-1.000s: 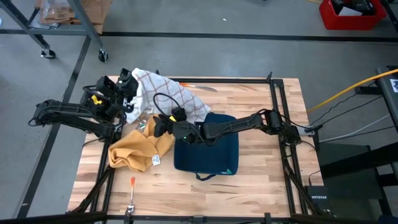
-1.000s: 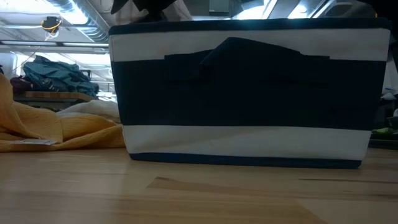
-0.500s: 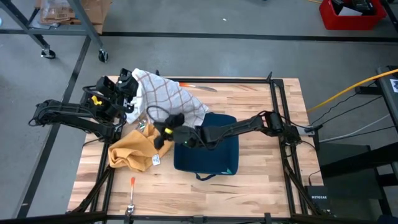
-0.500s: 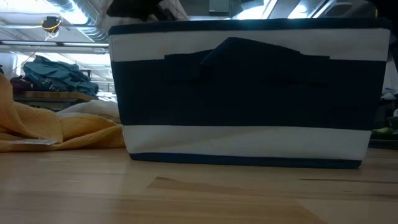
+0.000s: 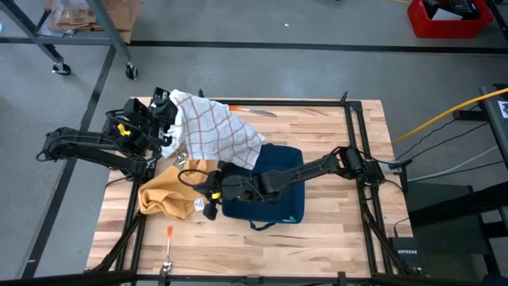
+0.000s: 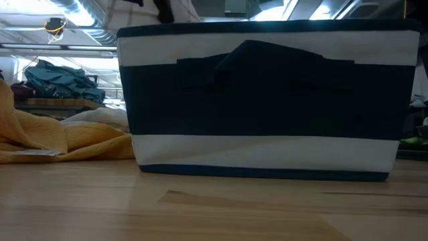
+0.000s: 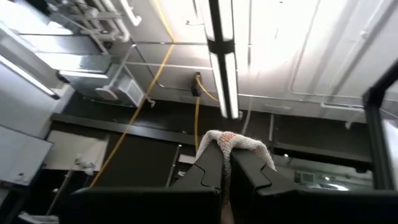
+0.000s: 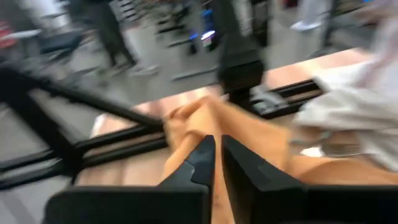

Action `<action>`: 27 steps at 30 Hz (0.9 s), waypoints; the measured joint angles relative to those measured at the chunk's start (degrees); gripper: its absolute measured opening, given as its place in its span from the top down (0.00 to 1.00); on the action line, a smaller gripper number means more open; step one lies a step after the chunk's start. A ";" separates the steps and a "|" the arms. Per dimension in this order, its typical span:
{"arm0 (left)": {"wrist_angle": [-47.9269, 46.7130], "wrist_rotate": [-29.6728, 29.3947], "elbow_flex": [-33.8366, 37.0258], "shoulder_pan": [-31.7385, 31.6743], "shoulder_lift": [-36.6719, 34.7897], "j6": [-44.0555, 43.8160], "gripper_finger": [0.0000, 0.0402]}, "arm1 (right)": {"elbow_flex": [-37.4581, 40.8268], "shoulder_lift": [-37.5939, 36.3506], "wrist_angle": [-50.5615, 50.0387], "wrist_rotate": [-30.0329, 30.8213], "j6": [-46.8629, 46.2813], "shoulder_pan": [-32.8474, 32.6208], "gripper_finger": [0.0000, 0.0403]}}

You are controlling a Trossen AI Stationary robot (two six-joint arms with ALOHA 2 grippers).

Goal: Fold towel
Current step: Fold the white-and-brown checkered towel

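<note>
One checked towel hangs from the left gripper, pinched tight just past the one blue-and-white basket, while the right gripper sits nearly closed over the one yellow cloth beside that basket, with "NETGEAR" readable on the box at the lower right.

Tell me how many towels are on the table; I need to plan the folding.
2. A white checked towel hangs from the left gripper at the table's far left; a yellow towel lies crumpled left of the navy bin. The bin may hide more.
</note>
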State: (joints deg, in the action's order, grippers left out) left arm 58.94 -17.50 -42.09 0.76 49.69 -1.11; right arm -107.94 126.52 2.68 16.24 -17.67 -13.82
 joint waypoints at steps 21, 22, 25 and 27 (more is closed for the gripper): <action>0.13 9.18 -23.16 2.35 8.63 12.11 1.00 | 0.04 -17.85 -9.57 -3.29 12.58 0.73 0.97; 0.07 9.55 -24.74 2.35 9.96 12.53 1.00 | -0.01 -18.75 -9.25 -1.67 13.75 0.74 0.96; -2.29 9.97 -28.96 2.35 13.86 13.78 1.00 | -0.02 -20.40 -8.56 2.69 16.90 0.74 0.92; -5.07 10.66 -31.35 2.31 16.41 14.66 1.00 | -0.02 -20.97 -8.81 4.01 18.48 0.76 0.91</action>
State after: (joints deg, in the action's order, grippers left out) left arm 53.87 -6.84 -73.44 3.07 66.10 13.55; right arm -107.96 105.55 -6.13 20.26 0.81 -13.06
